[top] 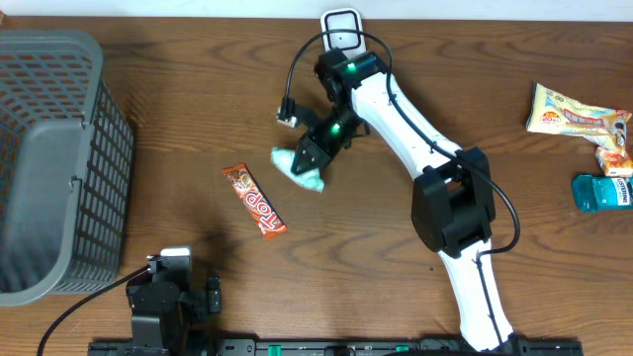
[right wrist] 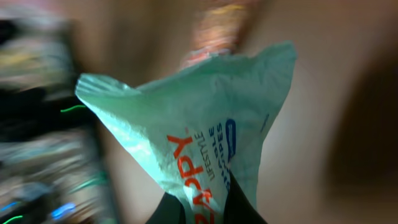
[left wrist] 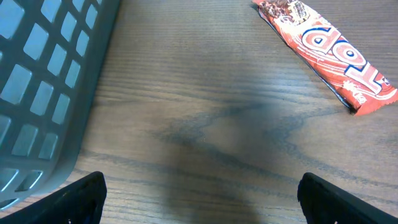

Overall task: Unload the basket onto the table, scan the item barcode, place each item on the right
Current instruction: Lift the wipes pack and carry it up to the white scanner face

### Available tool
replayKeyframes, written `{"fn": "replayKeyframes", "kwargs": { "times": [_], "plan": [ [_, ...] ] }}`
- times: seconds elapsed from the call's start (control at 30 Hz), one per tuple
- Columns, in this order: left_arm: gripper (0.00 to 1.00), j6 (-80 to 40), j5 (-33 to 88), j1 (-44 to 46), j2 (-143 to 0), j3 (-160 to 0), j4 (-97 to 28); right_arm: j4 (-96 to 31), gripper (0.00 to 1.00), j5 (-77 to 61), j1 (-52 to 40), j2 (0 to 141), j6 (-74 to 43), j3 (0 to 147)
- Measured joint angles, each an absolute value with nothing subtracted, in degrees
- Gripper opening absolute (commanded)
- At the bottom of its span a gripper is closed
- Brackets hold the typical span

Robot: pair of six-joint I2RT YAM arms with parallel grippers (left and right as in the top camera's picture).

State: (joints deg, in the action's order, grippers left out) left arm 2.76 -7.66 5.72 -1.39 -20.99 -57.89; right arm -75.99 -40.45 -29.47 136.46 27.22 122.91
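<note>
Mint-green film, crinkled and pinched: that's the wipes packet [top: 300, 170], and the right hand [top: 315, 150] has it clamped by one edge, jaws nearly together on the thin plastic. It looks lifted off the tabletop [top: 148, 40], just beyond the Top chocolate bar [top: 255, 201] on its far side. Up close, the packet fans out from the dark fingers [right wrist: 166, 211] with its printed face to the wrist lens. Part of the lettering reads, but no barcode shows here, so I'd guess the code is on the other face.

Well beyond the bar, at the far edge, there's a white-rimmed device [top: 341, 22]. I take that for the scanner. Holding the packet by its rim makes sense, since both flat faces stay bare for reading.

The left hand [left wrist: 200, 202] sits out of it, fingers spread wide and empty, low over the wood on the near side of the bar, with the grey mesh basket [left wrist: 43, 81] beside it. A yellow snack pack [top: 579, 111] and a teal packet [top: 601, 192] lie well away from the bar, waiting.

My read: next comes turning the coded face toward that device. The film is floppy, so a fold could hide the bars.
</note>
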Motion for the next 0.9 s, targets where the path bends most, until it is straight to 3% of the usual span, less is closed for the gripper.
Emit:
{"fn": "replayKeyframes", "kwargs": {
  "times": [0.13, 0.37, 0.9],
  "plan": [
    [0.98, 2.76, -7.66, 5.72, -1.39, -20.99, -57.89, -57.95, 0.01, -19.97, -29.39, 136.46, 21.21, 122.85],
    [0.98, 2.76, -7.66, 5.72, -1.39, -20.99, -57.89, -35.22, 0.01, 2.37, -28.38, 136.49, 18.35, 122.83],
    [0.98, 2.79, -7.66, 5.72, -1.39, -20.99, -57.89, -6.85, 0.01, 9.5, -23.88, 141.36, 20.58, 122.83]
  ]
}}
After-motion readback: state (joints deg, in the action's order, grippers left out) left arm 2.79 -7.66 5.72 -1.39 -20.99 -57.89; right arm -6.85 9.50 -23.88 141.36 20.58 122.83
